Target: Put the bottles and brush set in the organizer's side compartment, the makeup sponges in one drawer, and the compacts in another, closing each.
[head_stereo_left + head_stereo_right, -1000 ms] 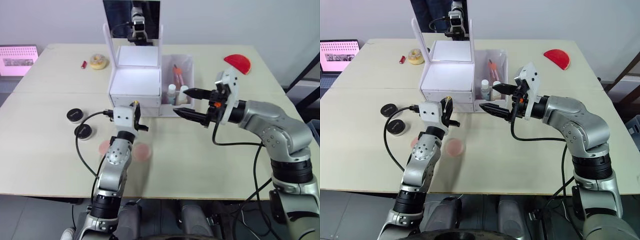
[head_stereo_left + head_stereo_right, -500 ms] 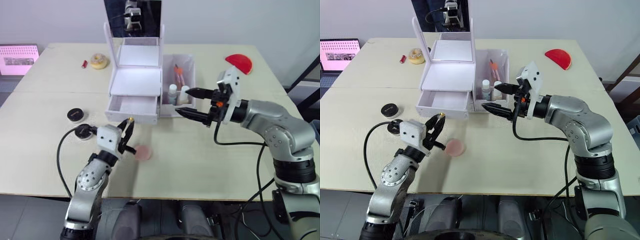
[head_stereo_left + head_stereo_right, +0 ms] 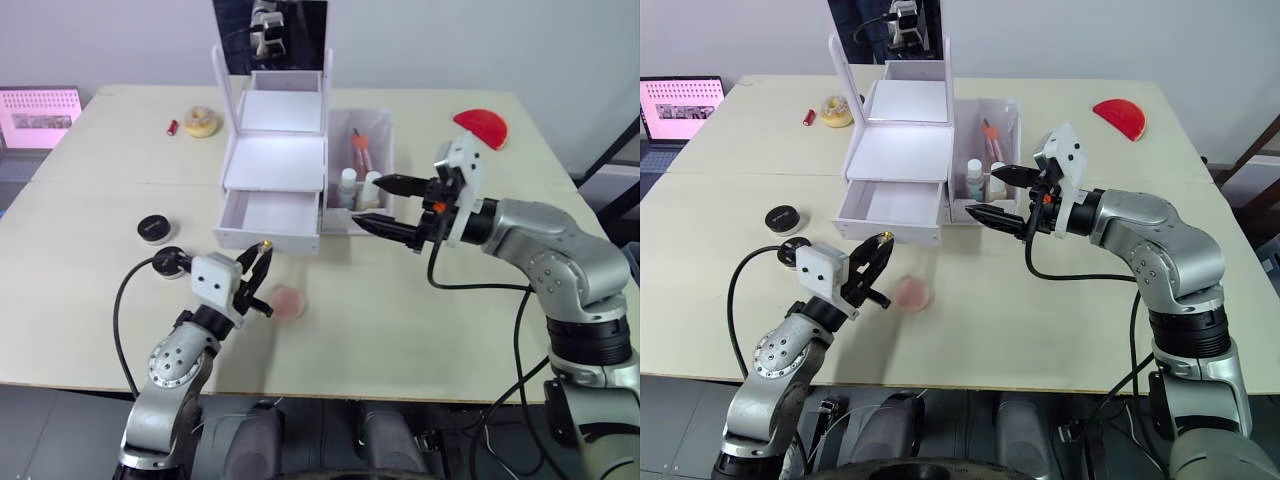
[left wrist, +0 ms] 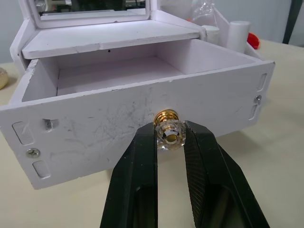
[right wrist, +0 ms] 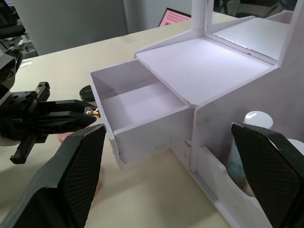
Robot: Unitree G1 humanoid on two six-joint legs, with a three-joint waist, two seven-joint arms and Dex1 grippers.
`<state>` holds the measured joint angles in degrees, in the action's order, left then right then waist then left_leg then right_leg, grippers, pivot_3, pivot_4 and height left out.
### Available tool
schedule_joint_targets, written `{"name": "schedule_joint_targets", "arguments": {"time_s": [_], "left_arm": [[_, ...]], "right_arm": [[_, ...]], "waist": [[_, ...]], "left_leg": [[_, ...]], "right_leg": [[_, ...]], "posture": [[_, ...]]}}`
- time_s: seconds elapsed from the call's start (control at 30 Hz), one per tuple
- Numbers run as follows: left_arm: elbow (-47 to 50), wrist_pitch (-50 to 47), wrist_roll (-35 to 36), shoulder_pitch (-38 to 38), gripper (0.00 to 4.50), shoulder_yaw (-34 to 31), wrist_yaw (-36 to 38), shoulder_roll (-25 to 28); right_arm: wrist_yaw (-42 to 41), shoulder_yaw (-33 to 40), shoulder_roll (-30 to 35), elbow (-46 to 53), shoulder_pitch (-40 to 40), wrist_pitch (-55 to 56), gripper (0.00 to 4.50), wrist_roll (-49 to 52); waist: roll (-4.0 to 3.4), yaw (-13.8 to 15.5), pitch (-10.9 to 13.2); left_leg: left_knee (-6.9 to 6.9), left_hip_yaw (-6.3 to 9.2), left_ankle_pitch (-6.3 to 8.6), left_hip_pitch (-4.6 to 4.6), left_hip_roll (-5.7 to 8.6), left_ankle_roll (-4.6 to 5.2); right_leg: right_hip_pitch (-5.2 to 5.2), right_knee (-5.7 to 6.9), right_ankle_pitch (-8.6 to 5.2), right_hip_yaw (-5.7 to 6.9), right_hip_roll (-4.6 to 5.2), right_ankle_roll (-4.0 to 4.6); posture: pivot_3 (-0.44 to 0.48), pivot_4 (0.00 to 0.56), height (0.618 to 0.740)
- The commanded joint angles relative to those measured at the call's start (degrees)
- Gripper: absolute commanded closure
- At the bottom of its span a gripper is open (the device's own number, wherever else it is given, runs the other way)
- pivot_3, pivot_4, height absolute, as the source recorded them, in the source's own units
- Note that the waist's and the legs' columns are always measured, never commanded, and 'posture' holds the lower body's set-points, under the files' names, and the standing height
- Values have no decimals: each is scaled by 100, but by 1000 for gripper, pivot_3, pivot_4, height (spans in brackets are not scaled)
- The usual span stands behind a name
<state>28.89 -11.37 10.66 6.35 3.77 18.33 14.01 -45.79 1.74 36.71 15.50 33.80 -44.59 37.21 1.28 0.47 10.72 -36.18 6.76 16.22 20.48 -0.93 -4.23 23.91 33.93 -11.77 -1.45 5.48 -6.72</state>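
Part of one black compact (image 3: pixel 169 263) lies behind the left arm's cable, and the bottles (image 3: pixel 345 187) and brush set (image 3: pixel 357 150) stand half sunk in the organizer's (image 3: pixel 275 160) side compartment (image 3: pixel 378 130), so only their tops show. The lower drawer (image 3: pixel 268 220) is pulled out toward the table's near edge, its long side running across the organizer's front, its cavity bare and white inside. Its small gold and crystal knob (image 4: pixel 167 130) juts forward from the middle of the drawer front. The left gripper (image 4: pixel 169 142) sits around that knob, its two black fingers (image 4: pixel 142 166) close on either side; from the wrist view they look pressed to it, holding it. A pink makeup sponge (image 3: pixel 288 303) lies flat on the table just beside that gripper, on the side nearer the right arm. A second compact (image 3: pixel 153 228) rests farther out toward the table's left side. The right gripper (image 3: pixel 382 204) hangs open in the air just in front of the side compartment, its fingers well apart and pointing toward the organizer. Compared with earlier the drawer has been pulled out, the left gripper has moved back with the knob, and the right arm keeps its place.
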Motion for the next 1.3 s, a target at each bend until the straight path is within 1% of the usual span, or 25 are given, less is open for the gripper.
{"name": "schedule_joint_targets", "arguments": {"time_s": [0.03, 0.2, 0.53, 0.83, 0.9, 0.97, 1.03, 1.1, 1.13, 1.3], "left_arm": [[259, 58, 149, -26, 4235, 258, 245, 0], [279, 36, 198, 2, 4235, 268, 331, 19], [192, -120, 381, -216, 4235, 427, 609, 3], [200, -151, 398, -263, 4235, 423, 565, 4], [208, -159, 387, -259, 3187, 402, 532, 9], [203, -171, 378, -271, 2315, 379, 521, 7], [274, -161, 365, -220, 1199, 285, 505, 49], [365, -192, 405, -158, 197, 173, 518, 115], [397, -210, 433, -137, 35, 130, 531, 141], [700, -372, 657, 67, 35, -214, 615, 422]], "right_arm": [[-47, 152, 50, 85, 148, 114, 0, 17], [-65, 151, 48, 93, 139, 106, 0, 22], [-88, 176, 60, 98, 95, 103, 0, 21], [-98, 164, 46, 44, 123, 114, 0, 9], [-93, 159, 40, 40, 125, 118, 0, 4], [-99, 151, 37, 7, 144, 129, 0, -9], [-92, 156, 37, 22, 144, 124, 0, -7], [-87, 157, 27, 21, 156, 122, 0, -7], [-89, 156, 21, 9, 166, 125, 0, -12], [-96, 158, 5, 18, 161, 129, 0, -7]], "waist": [[0, 23, 0], [0, 26, 0], [0, 39, 0], [0, 39, 0], [0, 37, 0], [0, 22, 0], [-1, 13, 1], [-2, 3, 1], [-2, -3, 1], [-4, -98, 2]], "left_leg": [[0, 0, 0, 1, 0, 0], [1, 0, 0, 3, 0, 0], [-1, 0, 0, 5, 1, 0], [-1, 0, 0, 5, 1, 0], [-1, 0, 0, 5, 1, 0], [-1, 0, 0, 5, 1, 0], [-1, -1, 0, 3, 1, 0], [0, 0, 0, 1, 0, 0], [1, 0, 0, 1, 0, 0], [4, -1, 0, 1, 0, 0]], "right_leg": [[1, 0, 0, 0, 0, 0], [1, -6, 0, 0, 0, 0], [0, -6, 0, 1, 1, 0], [0, -6, 0, 1, 1, 0], [0, -6, 0, 1, 1, 0], [0, -6, 0, 1, 1, 0], [0, -7, 0, 1, 0, 0], [1, -6, 0, 1, 0, 0], [2, -6, 0, 1, 0, 0], [3, -6, 0, 0, 0, 0]], "posture": [[0, 150, 740], [0, 150, 740], [0, 150, 740], [0, 150, 740], [0, 150, 740], [0, 150, 740], [0, 150, 740], [0, 150, 740], [0, 150, 740], [0, 150, 740]]}}
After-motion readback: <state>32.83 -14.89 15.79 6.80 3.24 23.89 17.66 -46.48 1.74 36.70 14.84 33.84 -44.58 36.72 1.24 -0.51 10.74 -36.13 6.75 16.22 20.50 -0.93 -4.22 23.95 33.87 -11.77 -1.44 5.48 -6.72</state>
